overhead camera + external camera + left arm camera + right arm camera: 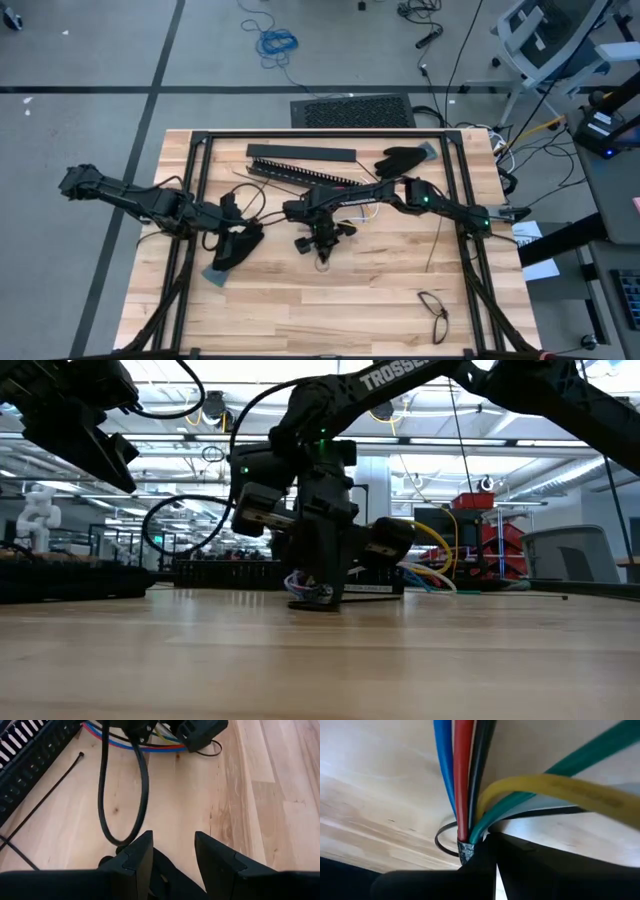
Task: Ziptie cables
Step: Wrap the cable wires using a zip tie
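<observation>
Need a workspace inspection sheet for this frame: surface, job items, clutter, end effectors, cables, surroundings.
Surface: pale wooden plank table, black frame rails along its edges.
Job's things: bundle of thin blue, red, green and yellow wires at the table's middle; thin black zip tie strip lying loose.
Clutter: long black slotted bar; black glove; black-rimmed glasses.
End effectors: right end effector shut beside the wire bundle; left end effector open, empty, above the table left of centre.
Cables: thick black cable loop ahead of the left end effector.
Surroundings: grey floor, blue cord coil, office chair.
</observation>
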Action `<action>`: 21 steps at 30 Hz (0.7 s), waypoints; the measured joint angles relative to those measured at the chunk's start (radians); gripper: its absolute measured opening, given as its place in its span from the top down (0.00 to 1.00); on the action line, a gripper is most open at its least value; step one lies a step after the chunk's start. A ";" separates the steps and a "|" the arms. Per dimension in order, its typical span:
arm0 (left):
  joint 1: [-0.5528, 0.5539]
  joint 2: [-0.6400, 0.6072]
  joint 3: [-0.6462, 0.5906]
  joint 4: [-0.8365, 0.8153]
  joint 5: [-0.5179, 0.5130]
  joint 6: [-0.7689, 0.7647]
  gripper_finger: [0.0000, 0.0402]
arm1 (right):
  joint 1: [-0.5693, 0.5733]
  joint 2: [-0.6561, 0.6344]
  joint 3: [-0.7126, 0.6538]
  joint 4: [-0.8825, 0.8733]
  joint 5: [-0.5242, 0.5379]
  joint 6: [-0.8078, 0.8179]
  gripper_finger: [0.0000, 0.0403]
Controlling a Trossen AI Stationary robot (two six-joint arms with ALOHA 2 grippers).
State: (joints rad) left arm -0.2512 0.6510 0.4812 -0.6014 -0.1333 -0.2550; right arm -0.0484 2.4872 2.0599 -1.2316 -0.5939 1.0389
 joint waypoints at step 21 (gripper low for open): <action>0.000 0.000 0.000 -0.006 0.000 0.000 0.65 | 0.027 -0.060 0.003 0.093 0.144 0.074 1.00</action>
State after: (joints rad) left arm -0.2512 0.6510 0.4812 -0.6076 -0.1335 -0.2546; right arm -0.0212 2.4268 2.0632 -1.1381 -0.4496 1.1126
